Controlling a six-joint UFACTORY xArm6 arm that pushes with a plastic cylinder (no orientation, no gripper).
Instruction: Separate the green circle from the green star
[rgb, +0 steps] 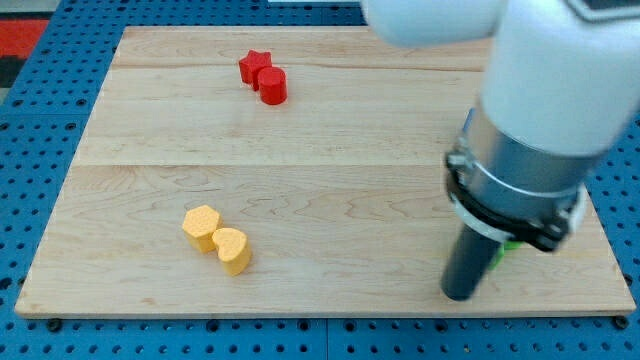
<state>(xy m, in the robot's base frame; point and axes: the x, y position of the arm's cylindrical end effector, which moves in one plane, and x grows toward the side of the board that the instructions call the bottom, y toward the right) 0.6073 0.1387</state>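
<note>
My rod comes down at the view's lower right, and my tip (460, 294) rests on the wooden board (320, 190) near its bottom edge. Just to the right of the rod, only a small sliver of a green block (505, 250) shows; the arm's wide grey body hides the rest. I cannot tell whether this sliver is the green circle or the green star, and no second green block shows. My tip is just to the left of and below the green sliver, very close to it.
A red star (255, 66) and a red cylinder (273, 86) touch each other at the top centre-left. A yellow hexagon (201, 226) and a yellow heart (234, 250) touch at the lower left. Blue pegboard surrounds the board.
</note>
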